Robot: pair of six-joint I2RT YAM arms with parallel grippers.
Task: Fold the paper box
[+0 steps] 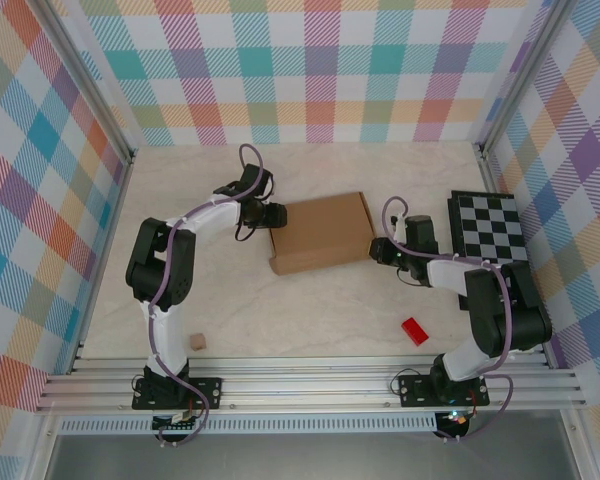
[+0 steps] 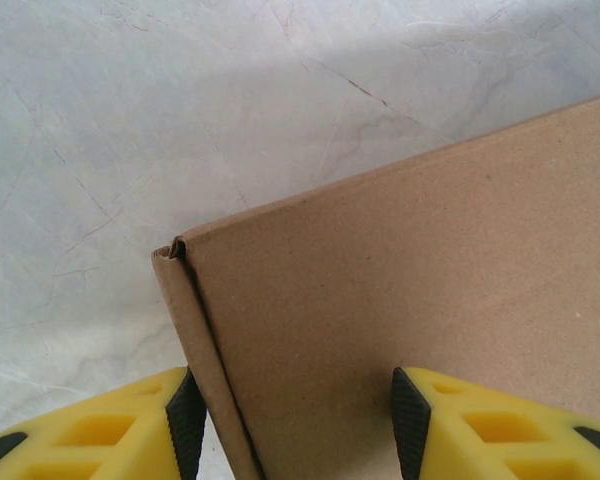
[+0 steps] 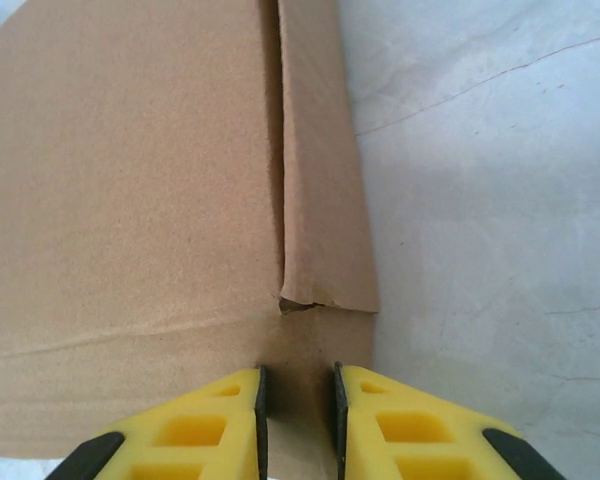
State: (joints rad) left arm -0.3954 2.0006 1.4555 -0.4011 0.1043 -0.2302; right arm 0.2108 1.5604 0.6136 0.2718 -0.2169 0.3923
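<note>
The plain brown corrugated cardboard paper box (image 1: pixel 320 232) lies mid-way across the pale table (image 1: pixel 280 310), its long axis running left to right between both arms. The left pincer (image 1: pixel 277 216) is released, jaws straddling the box's left corner; the right pincer (image 1: pixel 378 248) is clenched on its right side wall. A small red block (image 1: pixel 414 331), a tiny tan cube (image 1: pixel 197 342) and a black-and-white checkered board (image 1: pixel 488 228) lie well apart, blocking nothing

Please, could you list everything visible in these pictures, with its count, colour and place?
brown corrugated cardboard box: one, brown, table middle, between the grippers
black-and-white checkered board: one, black and white, table's right side
small red block: one, red, near the right arm's base
small tan cube: one, tan, near the left arm's base
beige marbled table: one, beige, under everything
plaid walls: three, multicoloured, around the table
left gripper: one, yellow with black pads, open astride a box corner
right gripper: one, yellow with black pads, closed on the box's edge
</note>
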